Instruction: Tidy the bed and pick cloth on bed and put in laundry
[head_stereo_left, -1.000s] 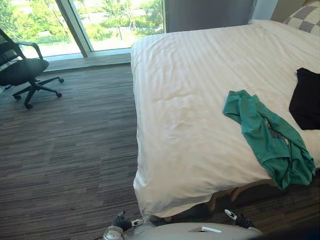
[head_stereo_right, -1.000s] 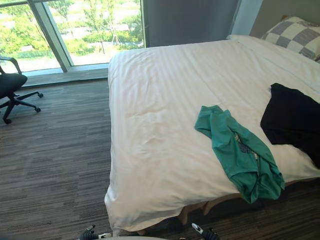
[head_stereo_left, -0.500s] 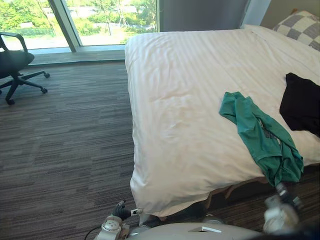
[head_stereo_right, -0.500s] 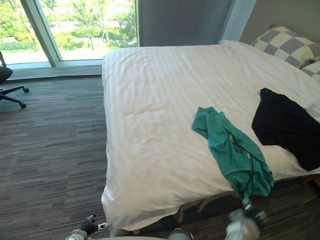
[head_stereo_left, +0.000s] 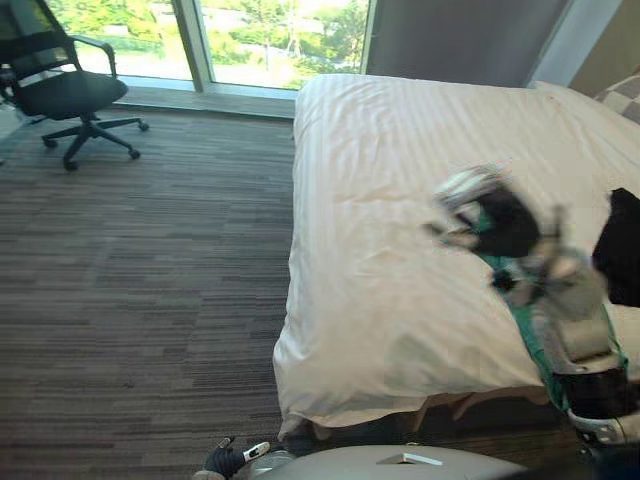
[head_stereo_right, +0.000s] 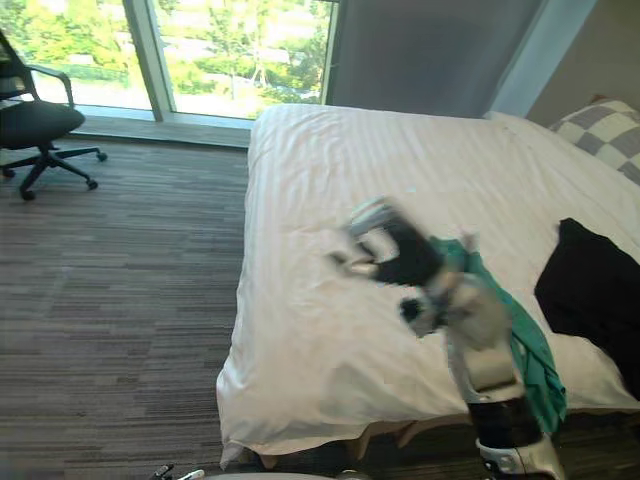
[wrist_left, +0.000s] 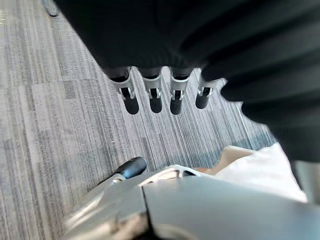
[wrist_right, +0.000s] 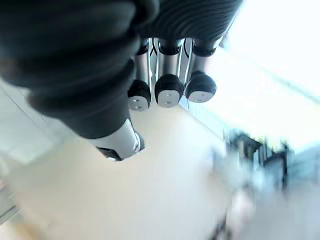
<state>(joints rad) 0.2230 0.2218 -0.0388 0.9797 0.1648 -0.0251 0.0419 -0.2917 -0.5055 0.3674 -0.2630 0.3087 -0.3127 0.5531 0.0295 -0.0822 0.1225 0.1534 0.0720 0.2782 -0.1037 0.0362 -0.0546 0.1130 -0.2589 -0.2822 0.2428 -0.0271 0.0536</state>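
Note:
A green cloth (head_stereo_right: 532, 352) lies crumpled on the white bed (head_stereo_left: 380, 200) near its foot-end edge, partly hidden by my right arm. Beside it, toward the pillow, a black cloth (head_stereo_right: 592, 290) is spread flat. My right hand (head_stereo_right: 400, 252) is raised above the sheet just by the green cloth's upper end and is blurred by motion. Its fingers (wrist_right: 169, 90) are curled in with nothing between them. My left hand (head_stereo_left: 225, 462) hangs low over the carpet, its fingers (wrist_left: 150, 97) straight and empty.
A checkered pillow (head_stereo_right: 602, 128) lies at the head of the bed. A black office chair (head_stereo_left: 70, 90) stands on the striped carpet (head_stereo_left: 140, 280) by the big window (head_stereo_left: 270, 40). A grey curtain (head_stereo_right: 430, 55) hangs behind the bed.
My right arm has swung up from the bottom edge to above the bed by the green cloth, and its fingers have curled shut. The camera has shifted; the cloths lie as before.

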